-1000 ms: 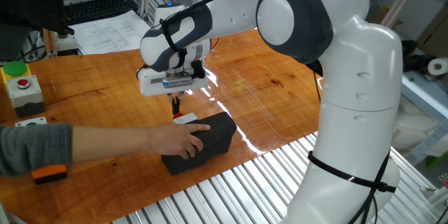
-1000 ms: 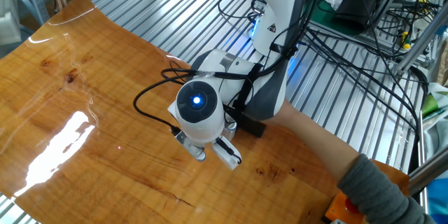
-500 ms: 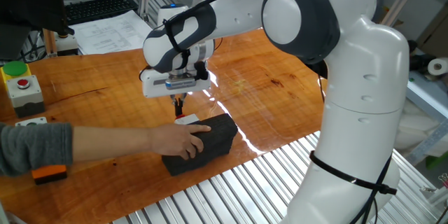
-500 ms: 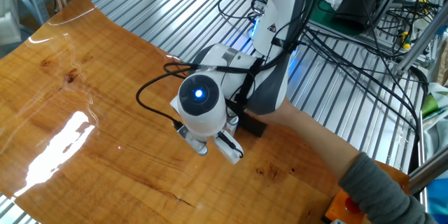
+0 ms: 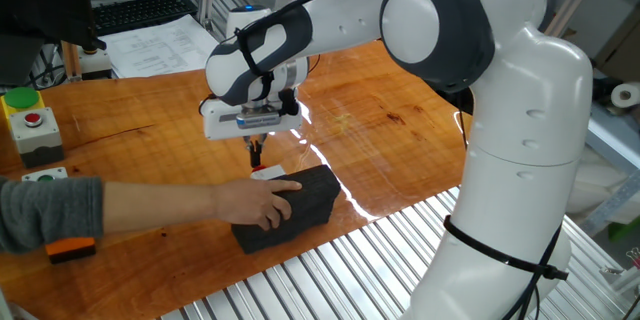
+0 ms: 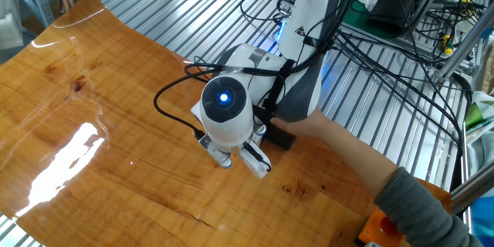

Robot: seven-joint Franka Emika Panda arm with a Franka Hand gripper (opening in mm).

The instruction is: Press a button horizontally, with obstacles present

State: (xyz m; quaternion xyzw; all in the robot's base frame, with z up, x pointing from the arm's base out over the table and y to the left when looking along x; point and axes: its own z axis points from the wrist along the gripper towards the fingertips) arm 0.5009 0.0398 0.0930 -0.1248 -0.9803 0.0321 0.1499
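Note:
In one fixed view my gripper (image 5: 256,152) points down at a slant over the wooden table. Its dark fingers hang just above a small white housing (image 5: 266,171), which I take for the button; its red cap is not clearly visible. The dark, almost black block (image 5: 300,208) lies right in front of that housing, and a person's hand (image 5: 255,201) rests on it. In the other fixed view my wrist (image 6: 225,108) hides the fingers and the button, and only a corner of the block (image 6: 280,137) shows. No view shows a gap or contact between the fingertips.
A grey box with a red button and a yellow top (image 5: 32,126) stands at the table's left edge. An orange piece (image 5: 70,248) lies by the person's grey sleeve (image 5: 50,210). Papers (image 5: 150,45) lie at the back. Cables (image 6: 370,54) run over the metal slats beside the table.
My wrist and gripper have shifted slightly to the right over the white housing. The person's hand has stayed on the dark block.

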